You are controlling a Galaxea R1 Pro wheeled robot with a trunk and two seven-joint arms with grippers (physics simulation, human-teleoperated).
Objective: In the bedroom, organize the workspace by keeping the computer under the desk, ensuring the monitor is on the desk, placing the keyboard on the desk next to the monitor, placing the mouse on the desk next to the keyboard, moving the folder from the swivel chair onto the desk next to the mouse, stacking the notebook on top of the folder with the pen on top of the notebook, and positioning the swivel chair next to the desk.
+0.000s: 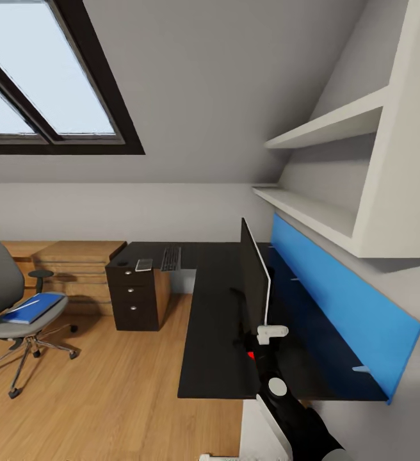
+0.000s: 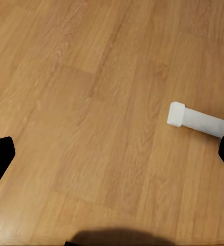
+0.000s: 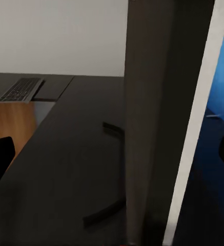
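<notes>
My right tool point(image 1: 266, 337), spread open, straddles the near edge of the monitor point(image 1: 255, 276) standing on the counter point(image 1: 213, 333). My left tool point(image 2: 112, 154) gapes open over the wooden floor point(image 2: 91, 102). Beyond the monitor the keyboard point(image 1: 170, 258) lies at the counter's far end, with the blue folder point(image 1: 32, 308) on the swivel chair point(image 1: 8, 301) well apart

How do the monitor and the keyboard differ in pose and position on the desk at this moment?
The monitor stands upright on its curved stand, seen edge-on from the head view; the keyboard lies flat. The monitor sits on the near wing of the desk, beside the blue wall panel, while the keyboard lies on the far wing, near the drawers. The right gripper is at the monitor; no gripper is near the keyboard. The monitor is black, the keyboard grey with dark keys.
</notes>
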